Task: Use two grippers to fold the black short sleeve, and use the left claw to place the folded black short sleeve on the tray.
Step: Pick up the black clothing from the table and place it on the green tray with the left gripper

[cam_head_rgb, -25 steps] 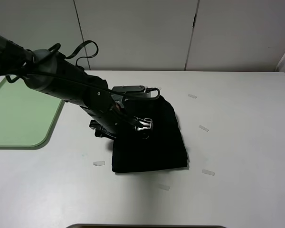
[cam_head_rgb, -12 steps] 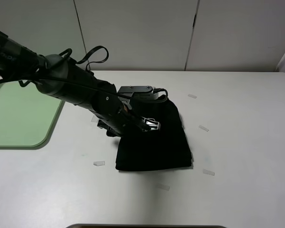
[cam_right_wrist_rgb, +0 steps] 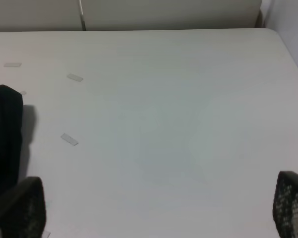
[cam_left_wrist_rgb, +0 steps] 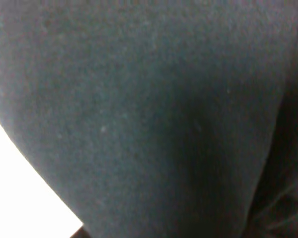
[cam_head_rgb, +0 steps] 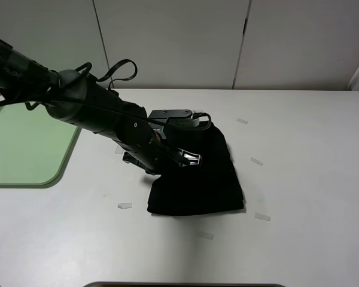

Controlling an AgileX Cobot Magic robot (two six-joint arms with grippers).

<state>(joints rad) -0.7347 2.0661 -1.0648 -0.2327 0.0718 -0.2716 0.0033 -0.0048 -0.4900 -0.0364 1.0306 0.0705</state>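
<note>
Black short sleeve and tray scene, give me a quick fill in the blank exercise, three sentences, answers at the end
1. The black short sleeve lies folded on the white ____.
2. The tray on the overhead view's left side is light ____ in colour.
3. The arm reaching over the black short sleeve is the ____ one; the right gripper has bare tabletop between its fingertips.

Missing words: table; green; left

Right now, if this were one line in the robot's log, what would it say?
shirt: black short sleeve folded, on table | left gripper: down on shirt, grip unclear | right gripper: open, off to the side | tray: no shirt yet
</note>
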